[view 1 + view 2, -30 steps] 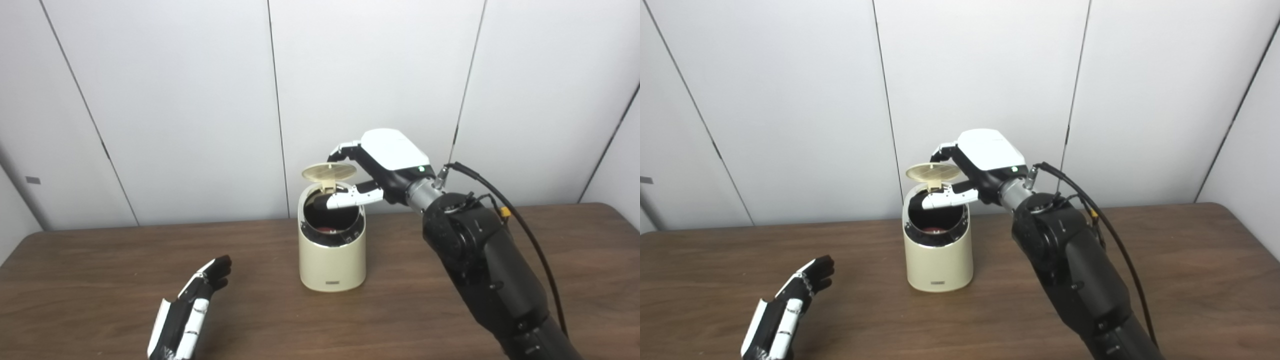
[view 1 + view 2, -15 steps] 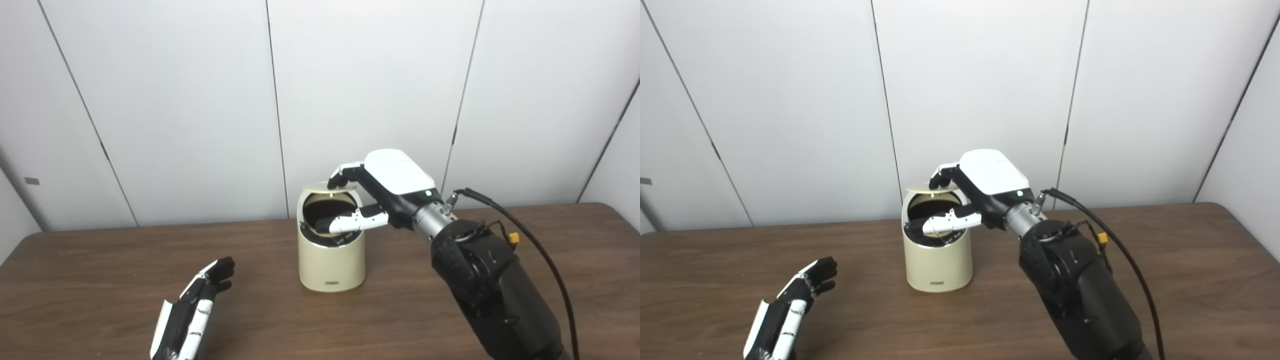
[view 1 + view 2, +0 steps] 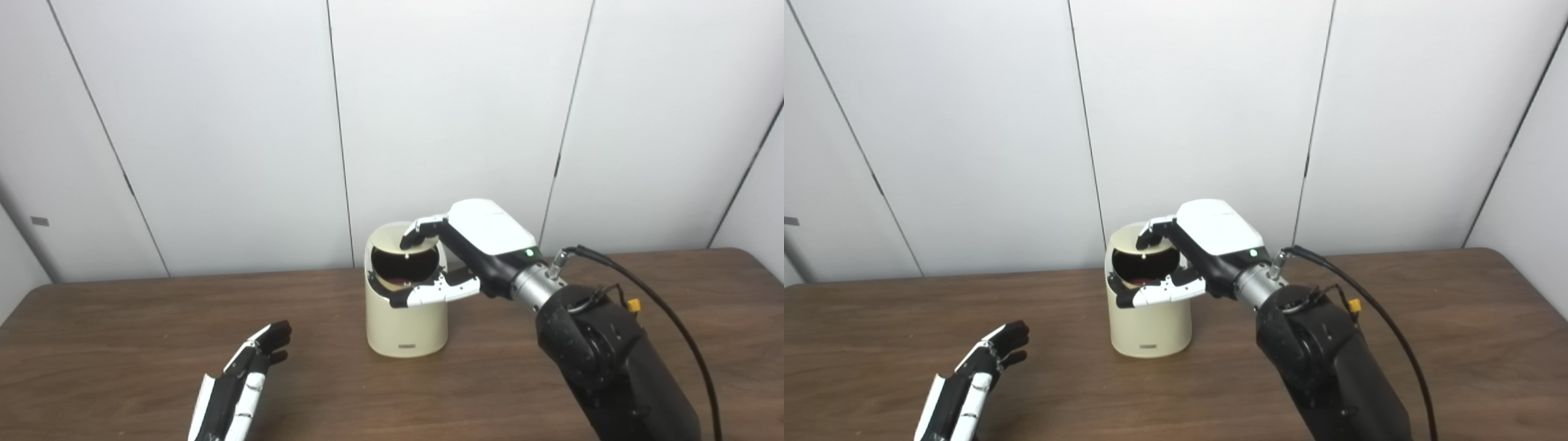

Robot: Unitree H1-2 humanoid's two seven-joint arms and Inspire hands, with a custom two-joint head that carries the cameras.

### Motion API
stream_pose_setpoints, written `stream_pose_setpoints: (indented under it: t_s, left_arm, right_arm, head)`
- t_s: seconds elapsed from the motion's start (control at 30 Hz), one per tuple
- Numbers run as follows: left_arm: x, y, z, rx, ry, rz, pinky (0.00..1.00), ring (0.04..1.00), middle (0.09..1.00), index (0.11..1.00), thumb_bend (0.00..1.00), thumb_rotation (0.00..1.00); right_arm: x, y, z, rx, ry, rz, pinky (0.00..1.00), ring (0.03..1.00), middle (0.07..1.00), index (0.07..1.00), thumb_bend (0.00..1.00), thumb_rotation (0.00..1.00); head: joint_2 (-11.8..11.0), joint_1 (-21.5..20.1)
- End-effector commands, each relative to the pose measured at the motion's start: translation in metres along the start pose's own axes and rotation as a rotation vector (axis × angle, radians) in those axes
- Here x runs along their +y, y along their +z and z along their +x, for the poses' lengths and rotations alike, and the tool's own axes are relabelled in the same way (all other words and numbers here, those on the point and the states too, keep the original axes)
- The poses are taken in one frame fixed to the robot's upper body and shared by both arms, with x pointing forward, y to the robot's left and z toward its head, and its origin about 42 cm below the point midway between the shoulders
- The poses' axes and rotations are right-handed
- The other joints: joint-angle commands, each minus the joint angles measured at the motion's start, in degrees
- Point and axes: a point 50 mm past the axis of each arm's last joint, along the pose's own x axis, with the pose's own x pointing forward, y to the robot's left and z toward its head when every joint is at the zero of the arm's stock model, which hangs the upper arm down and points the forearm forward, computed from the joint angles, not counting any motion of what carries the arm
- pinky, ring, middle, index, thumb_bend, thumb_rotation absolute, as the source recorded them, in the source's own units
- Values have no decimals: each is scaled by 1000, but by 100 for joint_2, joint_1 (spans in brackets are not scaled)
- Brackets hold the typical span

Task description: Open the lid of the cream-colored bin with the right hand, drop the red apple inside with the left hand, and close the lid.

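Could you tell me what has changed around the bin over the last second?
The right hand has come down, pressing the lid from raised above the cream-colored bin down into its mouth, tilted and not fully shut. A bit of red still shows inside. The left hand stays open over the table; the bin has not moved.

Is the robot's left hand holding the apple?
No, the left hand is open and empty above the table, while something red shows inside the bin.

right hand [image 3: 471,245] blocking bin [image 3: 405,324] mouth, bare table [image 3: 122,343] around left hand [image 3: 236,392]
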Motion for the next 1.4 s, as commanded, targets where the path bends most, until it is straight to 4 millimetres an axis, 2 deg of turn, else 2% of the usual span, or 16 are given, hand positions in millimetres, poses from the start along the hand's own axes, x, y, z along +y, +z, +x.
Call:
stream_pose_setpoints:
  t_s: [0.0,0.3,0.53,0.73,1.13,1.37]
  left_arm:
    - [0,13,7,-56,9,6,793,843,838,835,454,842]
    - [-3,19,6,-54,20,1,770,833,830,824,444,833]
    - [-5,22,8,-52,20,3,767,830,829,824,457,831]
    - [-6,23,7,-49,23,7,767,830,830,825,455,841]
    - [-5,25,6,-57,27,-1,760,828,827,823,457,822]
    - [-5,25,6,-57,24,-2,764,833,829,823,458,814]
  right_arm:
    - [-13,5,1,-45,-51,-35,620,742,708,680,751,829]
    - [7,1,-3,-37,34,-38,717,791,765,738,751,804]
    - [19,-5,-4,-34,46,-34,697,780,757,730,767,791]
    - [26,-1,-6,-26,60,-40,713,795,769,740,764,761]
    - [34,4,-8,-51,104,-147,734,811,790,752,791,783]
    - [35,7,-8,-97,131,-273,727,800,778,738,792,795]
  head:
    - [21,13]
    - [102,91]
    - [129,126]
    - [149,134]
    - [172,104]
    - [199,95]
